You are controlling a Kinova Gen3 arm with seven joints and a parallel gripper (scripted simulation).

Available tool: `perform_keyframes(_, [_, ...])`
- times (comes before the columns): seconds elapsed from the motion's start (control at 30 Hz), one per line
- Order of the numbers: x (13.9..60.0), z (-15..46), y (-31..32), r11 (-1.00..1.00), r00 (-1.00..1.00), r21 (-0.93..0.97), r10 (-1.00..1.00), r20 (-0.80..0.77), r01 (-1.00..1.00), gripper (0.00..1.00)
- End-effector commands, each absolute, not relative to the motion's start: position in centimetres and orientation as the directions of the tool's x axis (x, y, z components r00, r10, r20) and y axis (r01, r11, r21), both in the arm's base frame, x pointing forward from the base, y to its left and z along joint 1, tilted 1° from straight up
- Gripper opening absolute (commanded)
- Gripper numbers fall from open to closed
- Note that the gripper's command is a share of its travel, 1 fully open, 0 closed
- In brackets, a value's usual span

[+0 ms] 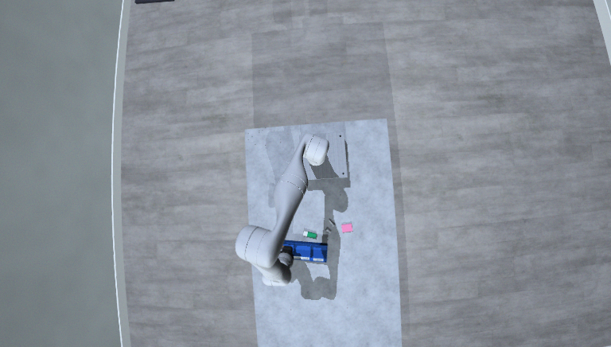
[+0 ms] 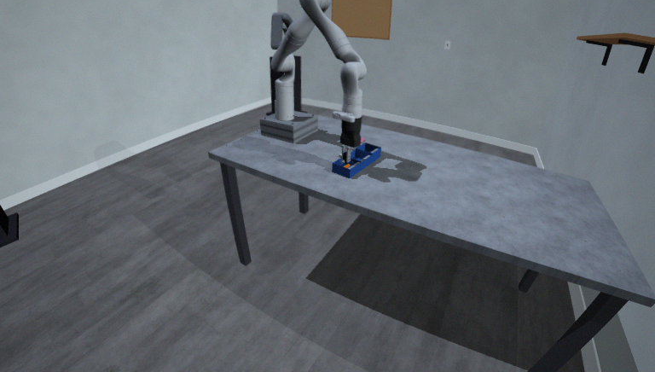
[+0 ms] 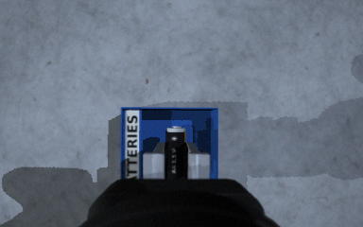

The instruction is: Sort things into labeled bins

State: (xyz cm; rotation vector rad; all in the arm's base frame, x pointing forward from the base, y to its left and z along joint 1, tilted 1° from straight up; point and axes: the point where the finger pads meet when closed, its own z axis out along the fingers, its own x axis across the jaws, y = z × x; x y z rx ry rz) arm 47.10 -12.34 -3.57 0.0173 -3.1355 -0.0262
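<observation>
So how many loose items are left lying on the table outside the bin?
3: a green-white item, a small grey piece and a pink block, all beside the blue bin. The arm may hide others.
</observation>
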Motion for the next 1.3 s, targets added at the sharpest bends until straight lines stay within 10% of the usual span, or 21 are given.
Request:
perform_keyframes(0.0, [46.99,-4.52,-12.3,1.0,-1.0,0.013,-0.014,0.009,-0.014,0.31])
perform_keyframes(0.53, [46.83,-4.66,-12.26,1.0,-1.0,0.018,-0.015,0.011,-0.015,0.31])
perform_keyframes(0.57, [46.83,-4.66,-12.26,1.0,-1.0,0.018,-0.015,0.011,-0.015,0.6])
perform_keyframes(1.27, [46.67,-4.27,-12.35,1.0,-1.0,0.016,-0.02,0.015,-0.02,0.6])
